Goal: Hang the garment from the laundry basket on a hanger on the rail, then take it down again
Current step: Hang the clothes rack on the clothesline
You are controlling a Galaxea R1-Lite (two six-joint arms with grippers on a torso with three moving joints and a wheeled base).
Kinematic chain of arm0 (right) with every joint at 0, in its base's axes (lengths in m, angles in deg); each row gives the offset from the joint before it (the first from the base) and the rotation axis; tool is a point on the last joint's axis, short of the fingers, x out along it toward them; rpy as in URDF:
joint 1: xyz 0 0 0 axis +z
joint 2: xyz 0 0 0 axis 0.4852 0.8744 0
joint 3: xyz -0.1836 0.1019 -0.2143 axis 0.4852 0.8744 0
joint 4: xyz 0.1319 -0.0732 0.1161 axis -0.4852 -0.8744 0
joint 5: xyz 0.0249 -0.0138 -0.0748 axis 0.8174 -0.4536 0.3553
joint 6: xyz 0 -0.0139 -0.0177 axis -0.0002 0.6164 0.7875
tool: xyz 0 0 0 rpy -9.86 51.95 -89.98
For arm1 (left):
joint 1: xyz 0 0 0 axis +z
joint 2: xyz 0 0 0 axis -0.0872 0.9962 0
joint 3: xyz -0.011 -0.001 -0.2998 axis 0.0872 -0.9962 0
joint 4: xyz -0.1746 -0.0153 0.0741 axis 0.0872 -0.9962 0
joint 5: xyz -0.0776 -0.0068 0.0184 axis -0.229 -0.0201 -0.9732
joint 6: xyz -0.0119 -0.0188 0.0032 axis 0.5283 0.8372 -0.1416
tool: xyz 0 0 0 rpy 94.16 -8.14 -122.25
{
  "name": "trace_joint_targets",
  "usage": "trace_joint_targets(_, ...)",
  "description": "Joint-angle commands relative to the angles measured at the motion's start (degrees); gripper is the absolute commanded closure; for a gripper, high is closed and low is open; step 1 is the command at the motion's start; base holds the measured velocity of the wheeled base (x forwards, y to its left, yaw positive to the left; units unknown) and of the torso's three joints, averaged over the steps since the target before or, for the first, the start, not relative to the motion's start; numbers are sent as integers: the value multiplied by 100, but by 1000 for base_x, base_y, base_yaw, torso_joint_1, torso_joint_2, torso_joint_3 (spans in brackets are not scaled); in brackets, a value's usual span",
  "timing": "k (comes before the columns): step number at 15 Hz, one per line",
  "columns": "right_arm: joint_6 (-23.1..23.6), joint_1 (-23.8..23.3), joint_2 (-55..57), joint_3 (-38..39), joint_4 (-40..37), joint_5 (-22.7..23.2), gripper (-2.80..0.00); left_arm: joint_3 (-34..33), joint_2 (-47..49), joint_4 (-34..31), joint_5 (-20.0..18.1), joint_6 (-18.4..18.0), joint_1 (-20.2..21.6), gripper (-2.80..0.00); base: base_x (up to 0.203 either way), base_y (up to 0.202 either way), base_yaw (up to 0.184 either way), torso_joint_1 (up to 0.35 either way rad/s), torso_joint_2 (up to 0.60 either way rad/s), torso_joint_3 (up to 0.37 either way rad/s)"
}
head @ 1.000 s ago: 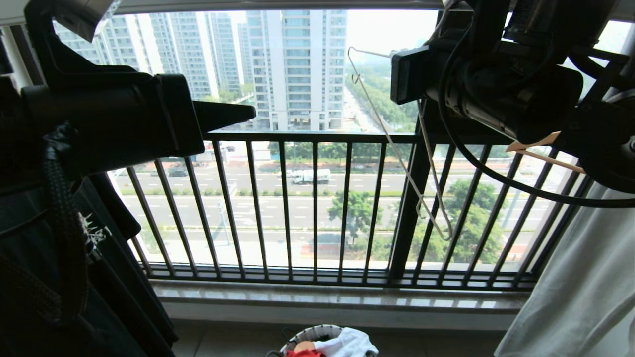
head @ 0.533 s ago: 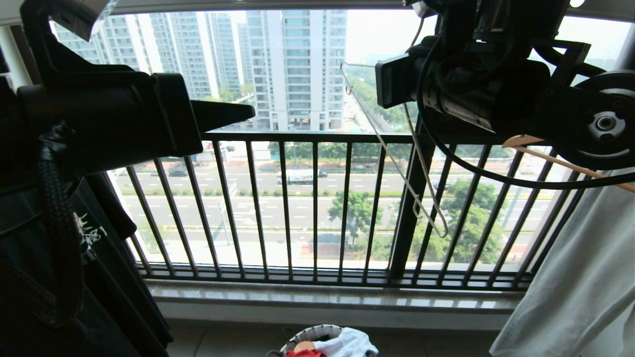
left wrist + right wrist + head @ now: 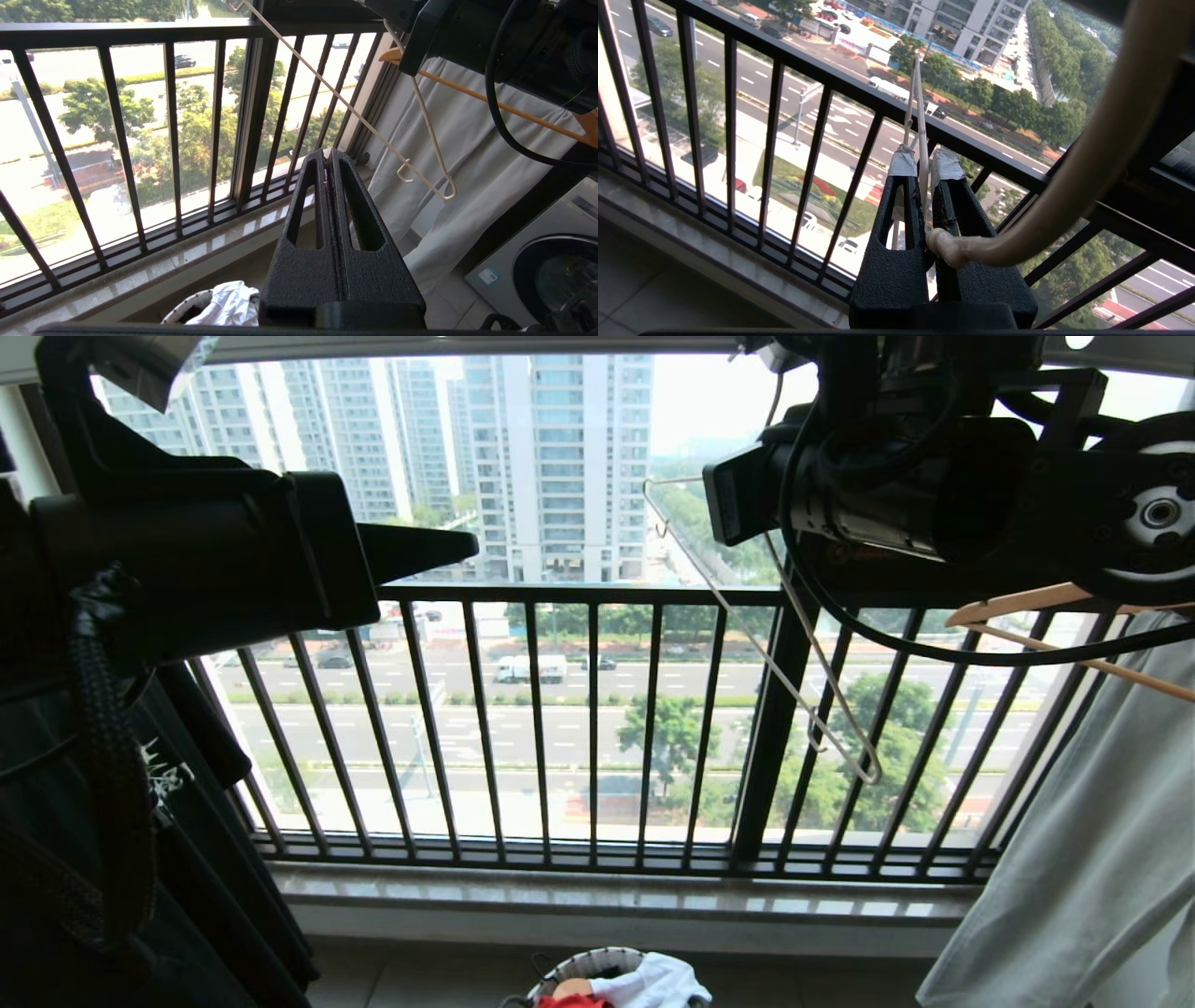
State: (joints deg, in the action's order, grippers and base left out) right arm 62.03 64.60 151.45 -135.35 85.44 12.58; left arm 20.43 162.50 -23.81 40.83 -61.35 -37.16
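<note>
My right gripper [image 3: 924, 157] is high on the right, shut on the wire of the thin cream hanger [image 3: 747, 635]. The hanger slants down in front of the balcony bars, and its lower corner [image 3: 448, 193] hangs free. On the left, my left gripper [image 3: 471, 546] is shut and empty, pointing right and well clear of the hanger. The laundry basket [image 3: 583, 963] stands on the floor at the bottom edge. A scrap of the red garment [image 3: 569, 1001] shows in it beside a white cloth [image 3: 653, 982]. The grey rail [image 3: 467, 345] runs along the top edge.
The black balcony railing [image 3: 597, 595] fills the middle, above a stone sill [image 3: 607, 896]. A black garment [image 3: 187, 896] hangs at the left. A white garment [image 3: 1074, 849] on a wooden hanger [image 3: 1027, 602] hangs at the right, with a washing machine [image 3: 537, 261] behind it.
My right arm has shifted left and its wrist has rolled. The hanger in its grip has tilted, its top end dropping and its lower corner swinging right. The left arm has not moved.
</note>
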Motion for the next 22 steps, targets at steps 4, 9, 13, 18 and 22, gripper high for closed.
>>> trace_joint_targets(4,30,2,31,-193,-418,-10,0,-1,44,6,-8,12,-1,0,0,0,0,0,0,0)
trace_joint_targets(9,59,2,22,-202,-942,-10,0,-1,26,6,-8,3,8,0,0,0,0,0,0,0)
trace_joint_targets(13,89,2,27,-541,-997,-10,0,-1,35,6,-8,4,8,0,0,0,0,0,0,0)
trace_joint_targets(18,150,-6,65,-792,-1346,-10,0,-1,31,6,-8,3,8,0,0,0,0,0,0,0)
trace_joint_targets(22,242,-6,162,-870,-1027,-10,0,-1,19,6,-8,3,8,0,0,0,0,0,0,0)
